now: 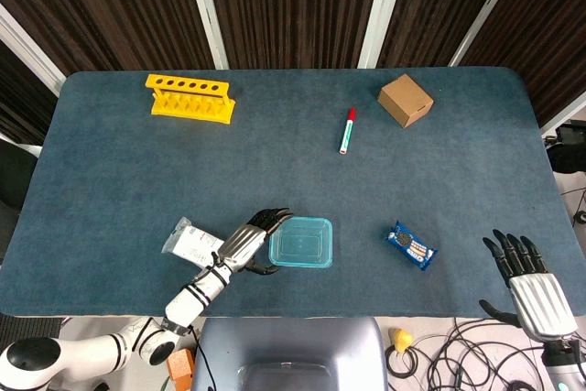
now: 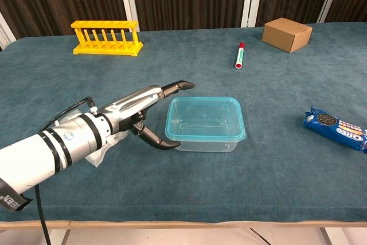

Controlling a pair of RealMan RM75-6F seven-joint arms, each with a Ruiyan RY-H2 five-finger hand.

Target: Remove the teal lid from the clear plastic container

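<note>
chest view: left hand (image 2: 150, 114) at the left edge of the container (image 2: 206, 136), fingers (image 2: 175, 87) spread wide above and thumb hooked low by the lid (image 2: 205, 119) rim, holding nothing; contact with the rim not certain. container near the front centre of the table (image 2: 172, 199), lid seated on it. step judged as the reach before the grasp; next move calls for closing on the lid's left rim and lifting, likely with the base steadied. head view: right hand (image 1: 529, 279) open, fingers apart, well to the right, partly off the table edge. white packet (image 1: 189, 240) half hidden under the left arm, print unreadable. snack pack (image 2: 338, 129) cut off at the frame edge in chest view. marker (image 1: 347, 130), box (image 1: 406, 100) and rack (image 1: 190, 97) far back, well apart.
</note>
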